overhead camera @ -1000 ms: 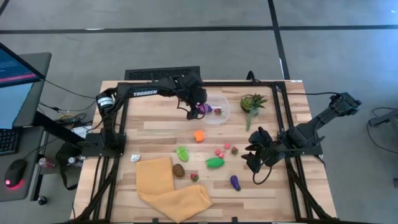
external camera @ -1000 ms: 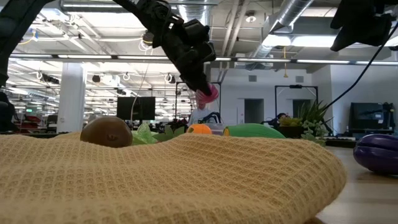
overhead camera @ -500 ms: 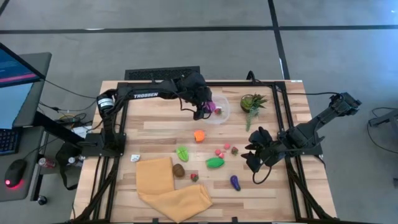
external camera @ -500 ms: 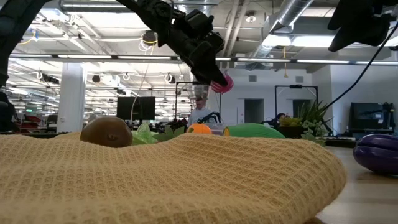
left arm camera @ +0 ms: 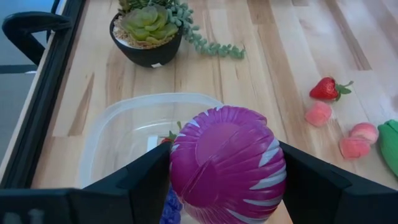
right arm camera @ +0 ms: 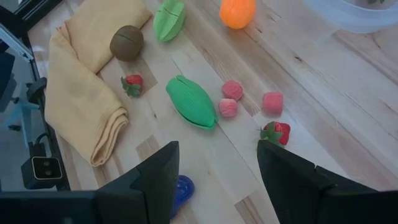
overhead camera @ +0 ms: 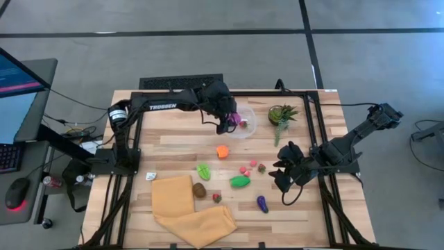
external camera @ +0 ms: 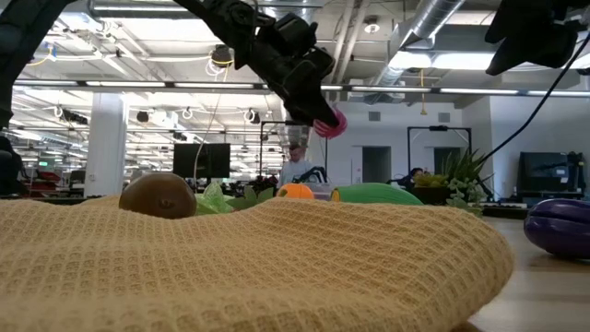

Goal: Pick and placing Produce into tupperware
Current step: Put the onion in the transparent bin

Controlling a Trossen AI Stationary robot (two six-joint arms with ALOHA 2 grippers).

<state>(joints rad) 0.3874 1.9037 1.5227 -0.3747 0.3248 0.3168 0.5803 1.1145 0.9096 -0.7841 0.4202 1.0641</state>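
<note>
My left gripper (overhead camera: 230, 119) is shut on a round magenta toy vegetable with white stripes (left arm camera: 227, 165) and hangs over the left rim of the clear round tupperware (overhead camera: 244, 125) at the table's far middle. In the left wrist view the tupperware (left arm camera: 118, 134) holds a small red piece and a purple piece, mostly hidden by the magenta one. Other produce lies on the wood: an orange piece (overhead camera: 222, 151), a green leaf (overhead camera: 203, 171), a green pod (overhead camera: 240, 181), a brown piece (overhead camera: 199, 189), a purple piece (overhead camera: 262, 203). My right gripper (overhead camera: 283, 178) stands open above the table's right side. My left gripper pinches the magenta vegetable by its two opposite sides (left arm camera: 179, 168) between its two fingers (left arm camera: 140, 183). The fingers slant down from the table's left. The piece sits at their free ends (external camera: 330, 123), lifted clear above the tupperware's rim.
A potted green plant (overhead camera: 282, 114) stands right of the tupperware. A folded yellow cloth (overhead camera: 191, 212) lies at the near left. Small pink pieces (overhead camera: 246, 169) and strawberries (right arm camera: 275, 132) lie mid-table. Bare wood shows between the tupperware and the orange piece.
My left gripper has carried the magenta vegetable a little toward the table's right edge and slightly up, over the tupperware's rim, tipping its fingers less steeply. The hold is unchanged.
</note>
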